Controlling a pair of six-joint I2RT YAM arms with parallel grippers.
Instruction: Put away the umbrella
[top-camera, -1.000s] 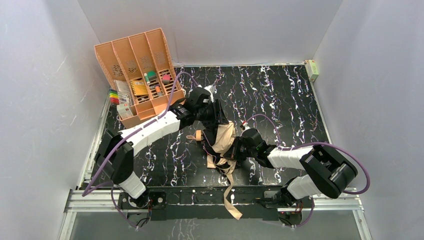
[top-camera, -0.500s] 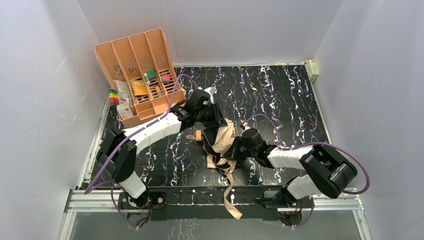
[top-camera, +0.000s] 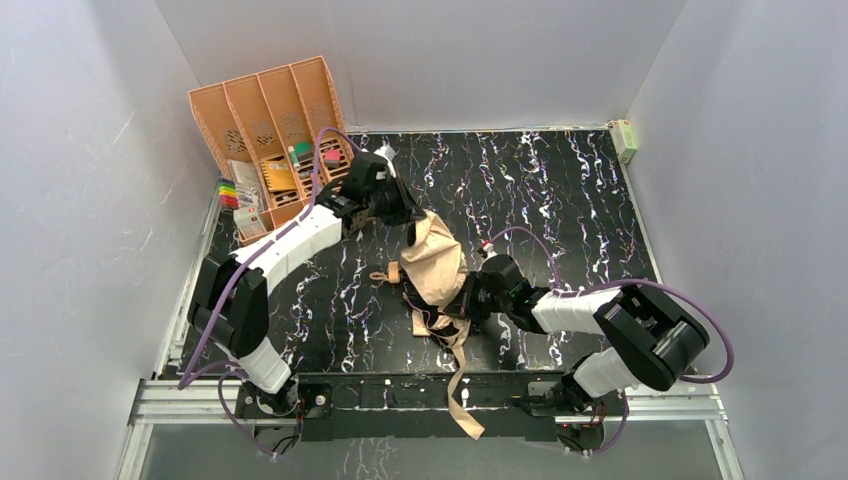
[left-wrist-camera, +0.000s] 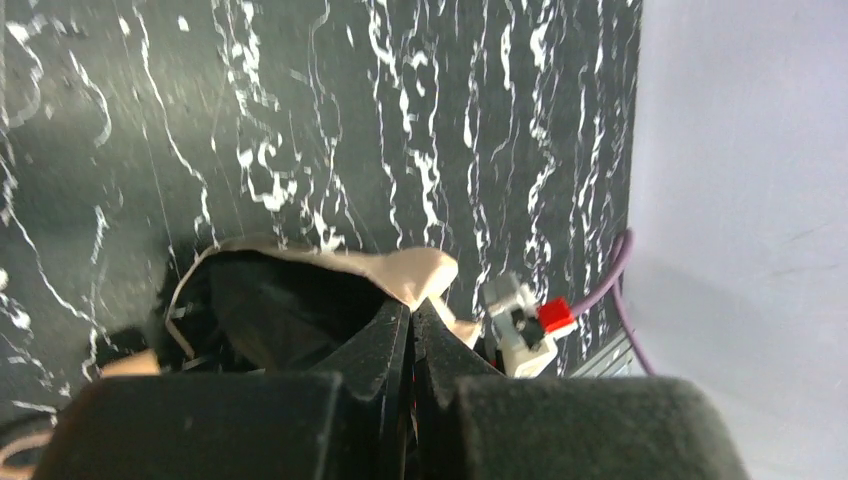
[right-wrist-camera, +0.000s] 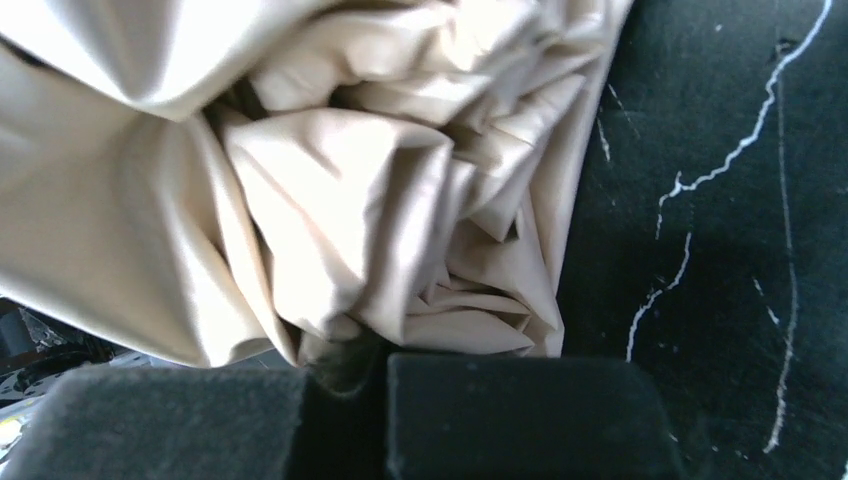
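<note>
**Arms.** The left arm (top-camera: 300, 240) is showing white shell links between bulky black joint housings. The right arm (top-camera: 570, 308) is wearing the same colours.

**Cabling.** A purple cable (top-camera: 330, 131) is running along the left arm from base to wrist. A second purple cable (top-camera: 650, 284) is arching over the right arm. A small white plug with a red tab (left-wrist-camera: 525, 320) is sitting at one cable end.

**Bases.** The bases (top-camera: 300, 398) are presenting as black blocks trailing thin wires.

**Pincers.** The left pincer (left-wrist-camera: 411, 312) is showing two dark, wedge-shaped fingers (left-wrist-camera: 375, 350), which are tapering to thin tips ahead of a matt black body. The right pincer (right-wrist-camera: 345, 365) is showing broad, matt black pads (right-wrist-camera: 520, 415) with squared edges.
</note>
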